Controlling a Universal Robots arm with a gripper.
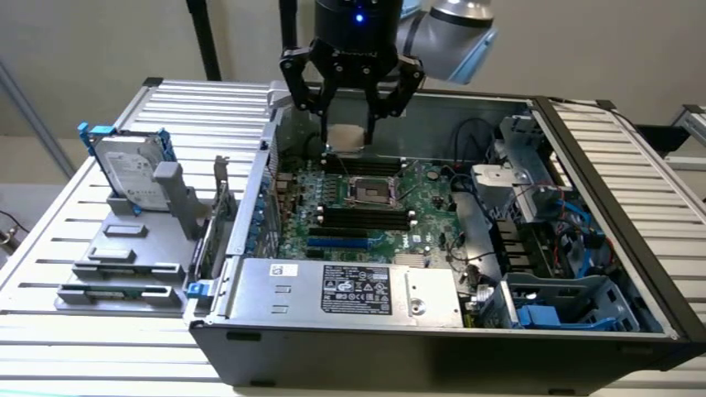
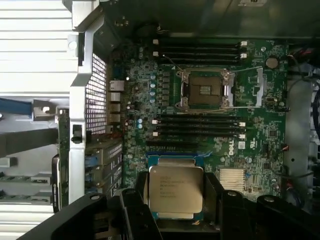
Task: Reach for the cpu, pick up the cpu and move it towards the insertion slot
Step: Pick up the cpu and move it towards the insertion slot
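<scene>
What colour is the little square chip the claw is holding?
Shiny silver on top with a blue-green rim; the chip shows best in the wrist view.

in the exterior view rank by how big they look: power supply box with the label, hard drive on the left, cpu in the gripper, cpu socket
1. power supply box
2. hard drive
3. insertion slot and cpu in the gripper: they look about alike, and the raised cpu's nearness to the camera is unclear, so unranked.

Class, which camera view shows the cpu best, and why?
The wrist view: the cpu shows its whole silver top, printed text included, held in the tool. In the exterior view the cpu is a small pale square between dark fingers.
</scene>
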